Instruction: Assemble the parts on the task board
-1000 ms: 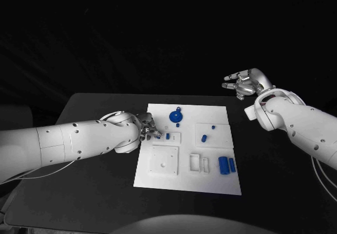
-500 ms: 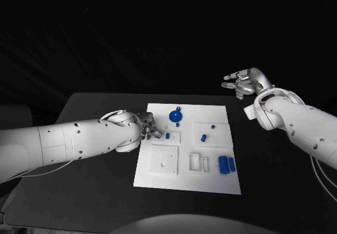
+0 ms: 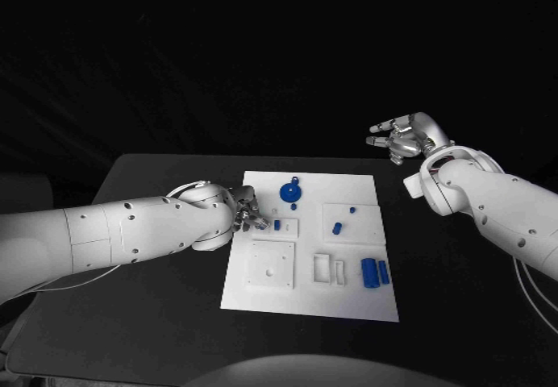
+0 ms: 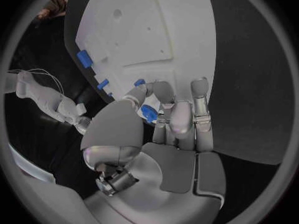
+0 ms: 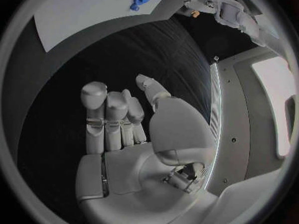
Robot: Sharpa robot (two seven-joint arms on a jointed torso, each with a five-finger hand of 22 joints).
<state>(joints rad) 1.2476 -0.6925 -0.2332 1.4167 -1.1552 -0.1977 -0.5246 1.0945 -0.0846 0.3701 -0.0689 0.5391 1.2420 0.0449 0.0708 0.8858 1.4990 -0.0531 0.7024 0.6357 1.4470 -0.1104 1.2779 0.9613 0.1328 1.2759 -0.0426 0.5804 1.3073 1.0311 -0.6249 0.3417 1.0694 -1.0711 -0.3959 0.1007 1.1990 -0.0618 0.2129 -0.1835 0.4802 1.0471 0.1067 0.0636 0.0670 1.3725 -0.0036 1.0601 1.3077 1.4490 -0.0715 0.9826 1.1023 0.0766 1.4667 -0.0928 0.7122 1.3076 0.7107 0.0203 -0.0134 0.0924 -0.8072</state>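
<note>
Two robot hands over the desk (image 3: 163, 173).
Left robot hand (image 3: 244, 211) pinches a blue part (image 4: 149, 113) at the task board (image 3: 360, 302); right robot hand (image 3: 403, 139) loosely spread, holding nothing.

You are looking down from the head camera at the task board (image 3: 312, 246) in mid-frame. Each wrist camera is sitting close behind its own hand, and all three views are sharing that board.

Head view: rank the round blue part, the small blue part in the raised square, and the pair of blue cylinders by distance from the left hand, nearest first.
1. Round blue part, toward the board's far edge, nearest the left hand.
2. Small blue part in the raised square, mid-board toward the right.
3. Pair of blue cylinders, near the board's right edge, farthest.
</note>
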